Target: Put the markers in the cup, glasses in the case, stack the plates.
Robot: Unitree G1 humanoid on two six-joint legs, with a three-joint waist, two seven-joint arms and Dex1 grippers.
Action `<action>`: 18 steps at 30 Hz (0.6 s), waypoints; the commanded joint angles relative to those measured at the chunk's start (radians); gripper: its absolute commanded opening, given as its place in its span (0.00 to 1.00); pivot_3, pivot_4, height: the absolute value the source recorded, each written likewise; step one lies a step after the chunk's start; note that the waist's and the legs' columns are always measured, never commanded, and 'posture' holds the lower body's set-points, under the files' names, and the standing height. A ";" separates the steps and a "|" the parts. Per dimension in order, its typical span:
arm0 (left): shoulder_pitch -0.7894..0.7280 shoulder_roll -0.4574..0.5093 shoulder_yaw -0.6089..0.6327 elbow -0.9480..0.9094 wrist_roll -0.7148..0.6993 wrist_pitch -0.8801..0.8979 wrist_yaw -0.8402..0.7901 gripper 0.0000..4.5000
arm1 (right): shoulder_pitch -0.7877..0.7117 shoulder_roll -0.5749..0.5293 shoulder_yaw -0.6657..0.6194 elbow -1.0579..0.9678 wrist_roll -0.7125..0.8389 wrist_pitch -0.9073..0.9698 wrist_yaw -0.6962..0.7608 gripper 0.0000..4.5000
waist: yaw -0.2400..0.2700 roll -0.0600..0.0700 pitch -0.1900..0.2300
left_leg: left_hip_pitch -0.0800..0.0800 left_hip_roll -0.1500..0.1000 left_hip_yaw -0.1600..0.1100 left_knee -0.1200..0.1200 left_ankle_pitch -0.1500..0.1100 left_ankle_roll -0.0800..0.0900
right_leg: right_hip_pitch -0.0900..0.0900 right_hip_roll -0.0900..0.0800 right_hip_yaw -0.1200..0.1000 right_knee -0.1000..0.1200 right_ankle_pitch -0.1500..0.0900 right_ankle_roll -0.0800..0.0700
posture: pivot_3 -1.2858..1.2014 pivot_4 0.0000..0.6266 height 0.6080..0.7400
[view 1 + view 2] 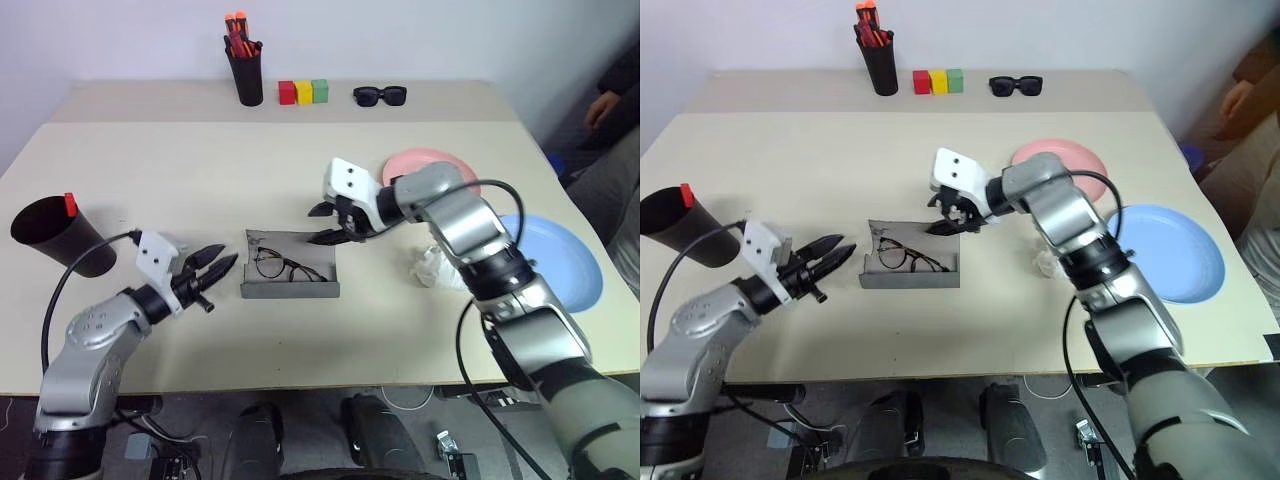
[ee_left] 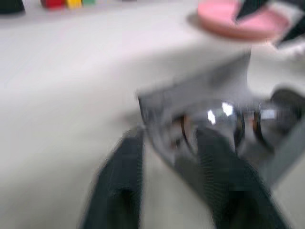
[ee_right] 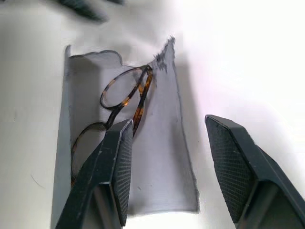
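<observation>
Thin dark wire-framed glasses [image 1: 280, 267] lying lengthwise in grey open case [image 1: 290, 289]; spread, empty right gripper [image 1: 326, 224] hovering nearer; left gripper [image 1: 222, 265] seemingly near-closed.

Wide bare table [image 1: 200, 170] fills the upper left and centre. The open case [image 1: 290, 278] sits mid-frame between both grippers; crumpled tissue [image 1: 436, 268] and plates [image 1: 560, 262] crowd the right.

You have the glasses [image 1: 278, 266] lying inside the case [image 1: 288, 288] at table centre. The cup [image 1: 55, 235] stands well to its left, with one marker [image 1: 70, 204] in it. Two plates [image 1: 556, 262] lie apart to the right. Blocks [image 1: 303, 92] and sunglasses [image 1: 379, 95] sit along the far edge.
</observation>
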 commanded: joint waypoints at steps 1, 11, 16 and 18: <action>-0.127 0.018 -0.011 0.021 -0.033 0.058 0.004 0.00 | 0.097 -0.065 -0.051 -0.181 0.012 -0.085 -0.004 0.54 | 0.003 0.000 0.000 | 0.000 0.000 0.000 0.000 0.000 0.000 | 0.000 0.000 0.000 0.000 0.000 0.000 | 0.52 0.24 0.87; -0.698 -0.029 -0.282 0.486 0.099 0.135 -0.125 0.00 | 0.489 -0.131 -0.178 -0.601 0.098 0.004 -0.164 0.54 | 0.039 -0.001 0.000 | 0.002 -0.001 -0.002 0.003 0.000 0.000 | 0.004 0.002 -0.001 -0.001 0.000 0.000 | 0.52 0.24 0.87; -0.842 -0.044 -0.422 0.780 0.222 0.069 -0.281 0.00 | 0.608 -0.139 -0.198 -0.680 0.072 0.069 -0.276 0.54 | 0.039 -0.001 0.000 | 0.001 -0.001 -0.002 0.003 0.000 0.000 | 0.003 0.001 -0.001 -0.001 0.000 0.000 | 0.52 0.24 0.87; -0.875 -0.055 -0.439 0.850 0.235 0.062 -0.344 0.00 | 0.637 -0.140 -0.213 -0.703 0.079 0.091 -0.305 0.54 | 0.038 -0.001 0.000 | 0.001 -0.001 -0.002 0.003 0.000 0.000 | 0.003 0.001 0.000 -0.001 0.000 0.000 | 0.52 0.24 0.87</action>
